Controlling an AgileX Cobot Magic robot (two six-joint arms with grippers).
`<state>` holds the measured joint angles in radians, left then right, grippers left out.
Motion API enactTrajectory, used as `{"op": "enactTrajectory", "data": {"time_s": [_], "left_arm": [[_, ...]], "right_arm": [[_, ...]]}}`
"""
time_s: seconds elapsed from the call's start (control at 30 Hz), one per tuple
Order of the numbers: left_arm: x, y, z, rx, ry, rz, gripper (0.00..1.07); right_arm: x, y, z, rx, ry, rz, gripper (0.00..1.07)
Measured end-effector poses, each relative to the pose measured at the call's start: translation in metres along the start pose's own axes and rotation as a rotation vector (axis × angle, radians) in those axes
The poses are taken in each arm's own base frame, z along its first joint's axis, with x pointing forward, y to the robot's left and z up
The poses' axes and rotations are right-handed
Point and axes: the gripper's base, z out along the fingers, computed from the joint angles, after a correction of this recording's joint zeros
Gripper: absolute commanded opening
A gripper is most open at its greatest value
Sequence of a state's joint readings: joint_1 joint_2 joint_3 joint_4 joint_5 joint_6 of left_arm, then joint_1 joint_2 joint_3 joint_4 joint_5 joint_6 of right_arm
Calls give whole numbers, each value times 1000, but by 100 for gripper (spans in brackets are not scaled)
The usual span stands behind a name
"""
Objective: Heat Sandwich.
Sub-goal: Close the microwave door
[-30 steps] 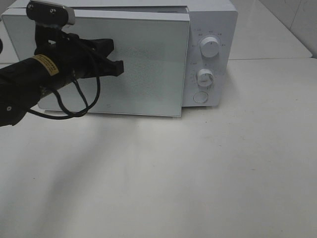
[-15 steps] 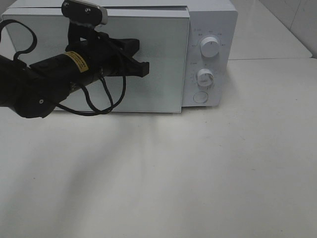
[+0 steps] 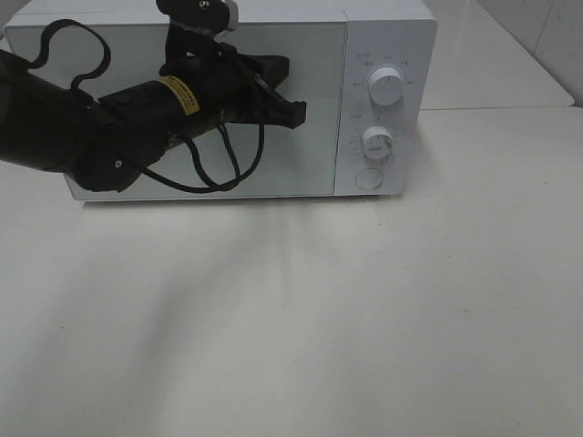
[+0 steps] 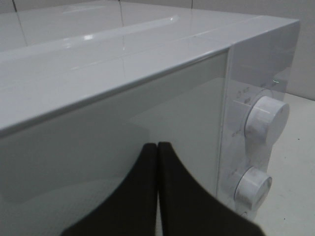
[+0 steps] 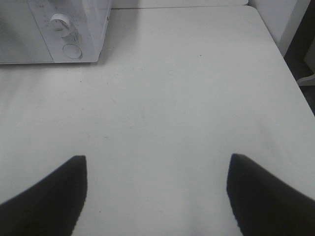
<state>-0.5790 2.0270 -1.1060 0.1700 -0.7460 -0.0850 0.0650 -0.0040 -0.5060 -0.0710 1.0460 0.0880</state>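
Pointing at the shut microwave door [image 3: 310,164], the left jaws are closed on nothing; the right jaws stand wide above the surface [image 5: 172,98]; where the sandwich is cannot be told

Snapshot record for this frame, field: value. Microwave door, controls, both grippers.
microwave: white, at the back of the table, front facing the high camera
door: looks closed, flush with the control panel
controls: upper knob, lower knob, round button below them
left gripper: shut, empty, tips at the door face toward its knob-side edge
right gripper: open, empty, over the table
sandwich: not visible in any view
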Motion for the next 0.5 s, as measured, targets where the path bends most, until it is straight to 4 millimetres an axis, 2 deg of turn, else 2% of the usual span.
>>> {"op": "enactTrajectory", "data": {"time_s": [0.1,0.5], "left_arm": [[-1,-5,8,26,-10,22,0],[-4,-7,11,40,-19,38,0]], "right_arm": [[0,0,0,0,0,0,75],[0,0,0,0,0,0,75]]}}
